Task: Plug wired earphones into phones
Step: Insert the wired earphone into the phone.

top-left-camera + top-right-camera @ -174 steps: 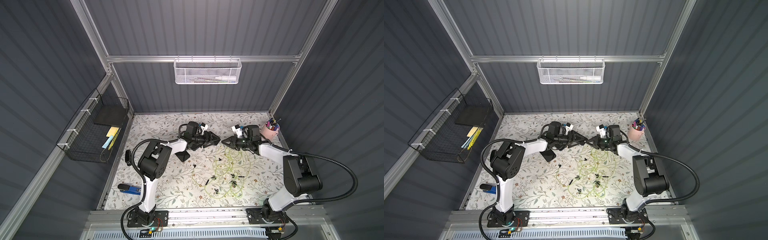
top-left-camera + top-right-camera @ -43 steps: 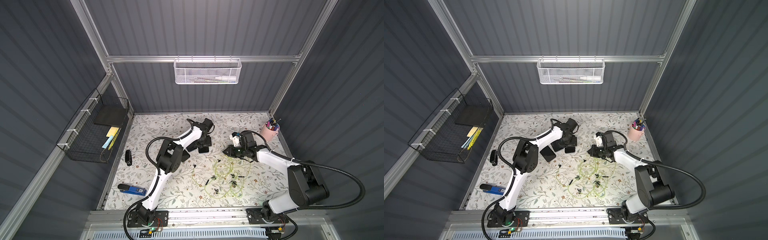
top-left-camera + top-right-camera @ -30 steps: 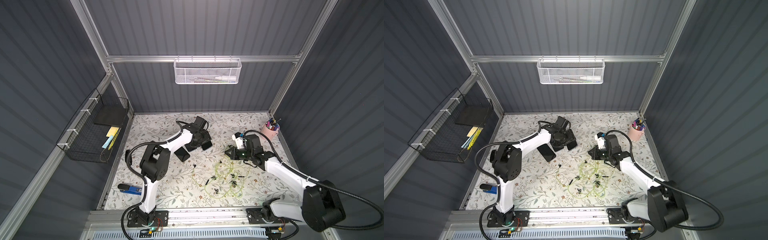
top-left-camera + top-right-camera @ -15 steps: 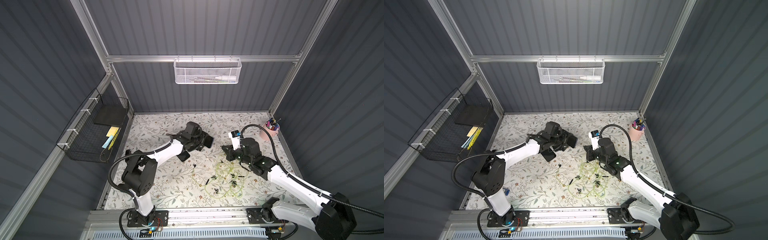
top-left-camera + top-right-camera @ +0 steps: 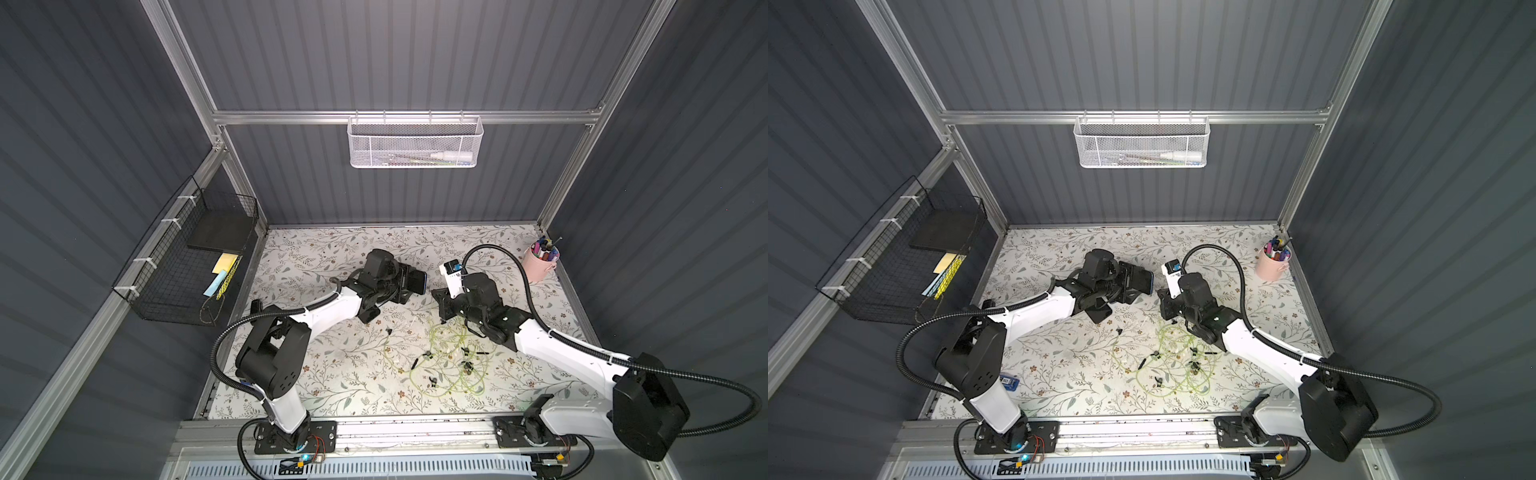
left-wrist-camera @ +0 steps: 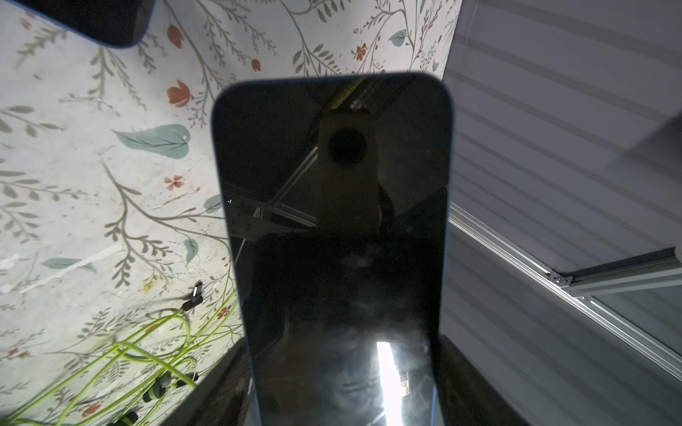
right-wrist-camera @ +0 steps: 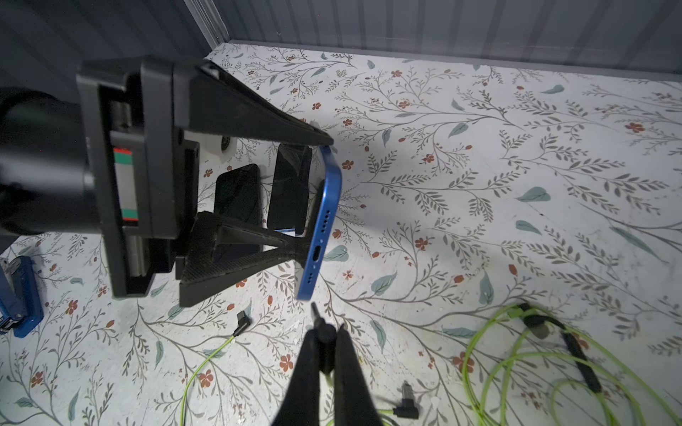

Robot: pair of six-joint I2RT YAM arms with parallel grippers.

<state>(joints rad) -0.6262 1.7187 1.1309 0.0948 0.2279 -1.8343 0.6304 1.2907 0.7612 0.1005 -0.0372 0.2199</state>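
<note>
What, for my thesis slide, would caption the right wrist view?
Right gripper, shut on an earphone plug, faces the bottom edge of a blue-framed phone held by the left gripper.

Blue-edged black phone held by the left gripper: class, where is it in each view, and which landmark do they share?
In a top view: blue-edged black phone, mid-table.
In a top view: likewise mid-table.
Left wrist: fills the centre, dark screen facing the camera.
Right wrist: edge-on, port end showing.
Shared landmark: yellow-green earphone cables.

Glossy dark-glass phone (image 6: 332, 239) with satin blue metal edge, matt black textured plastic jaws, scuffed matt floral tabletop (image 7: 479, 184)
</note>
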